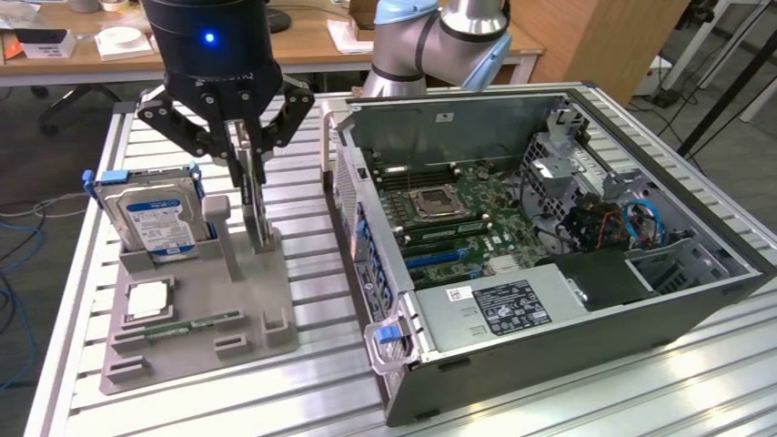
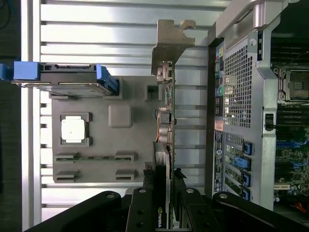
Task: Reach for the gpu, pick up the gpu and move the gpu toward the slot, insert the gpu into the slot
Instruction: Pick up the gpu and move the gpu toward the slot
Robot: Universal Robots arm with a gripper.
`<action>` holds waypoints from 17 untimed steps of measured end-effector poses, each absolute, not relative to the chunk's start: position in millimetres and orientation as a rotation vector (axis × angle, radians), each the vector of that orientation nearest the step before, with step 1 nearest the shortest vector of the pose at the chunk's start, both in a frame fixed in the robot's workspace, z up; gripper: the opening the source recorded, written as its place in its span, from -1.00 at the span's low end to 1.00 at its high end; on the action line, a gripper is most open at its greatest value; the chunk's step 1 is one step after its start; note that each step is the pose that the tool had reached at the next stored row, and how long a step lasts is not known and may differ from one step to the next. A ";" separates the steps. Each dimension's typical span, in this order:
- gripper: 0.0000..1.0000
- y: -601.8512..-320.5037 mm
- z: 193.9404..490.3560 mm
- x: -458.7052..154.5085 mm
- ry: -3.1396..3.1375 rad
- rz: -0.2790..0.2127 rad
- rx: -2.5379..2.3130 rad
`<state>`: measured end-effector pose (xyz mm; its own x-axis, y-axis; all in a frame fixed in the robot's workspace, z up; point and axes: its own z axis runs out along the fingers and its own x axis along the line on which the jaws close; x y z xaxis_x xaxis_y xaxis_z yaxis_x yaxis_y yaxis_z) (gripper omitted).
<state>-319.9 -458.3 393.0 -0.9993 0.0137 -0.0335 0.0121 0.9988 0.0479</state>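
Note:
The gpu (image 1: 255, 205) stands on edge, a thin dark card whose lower end meets the grey holder (image 1: 213, 300). In the wrist view the gpu (image 2: 167, 125) runs edge-on, with its silver bracket (image 2: 171, 43) at the far end. My gripper (image 1: 247, 150) hangs straight above the holder with its black fingers closed on both faces of the card's upper edge. The wrist view has the gripper (image 2: 165, 181) clamped on the card the same way. The blue expansion slots (image 1: 439, 259) lie on the motherboard inside the open computer case (image 1: 522, 137), to the exterior view's right of the holder.
A blue-labelled hard drive (image 1: 152, 214) stands upright in the holder beside the card. A processor chip (image 1: 146, 299) and a narrow memory stick (image 1: 182, 325) lie in the holder's front. The case's rear wall (image 1: 364, 228) rises close to the holder. The robot's arm base (image 1: 425, 45) stands behind the case.

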 end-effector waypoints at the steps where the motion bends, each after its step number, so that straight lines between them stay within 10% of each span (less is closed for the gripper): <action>1: -0.48 -458.2 393.0 -319.7 3.107 0.074 0.020; 17: -0.48 -458.3 393.0 -296.1 3.108 0.074 0.020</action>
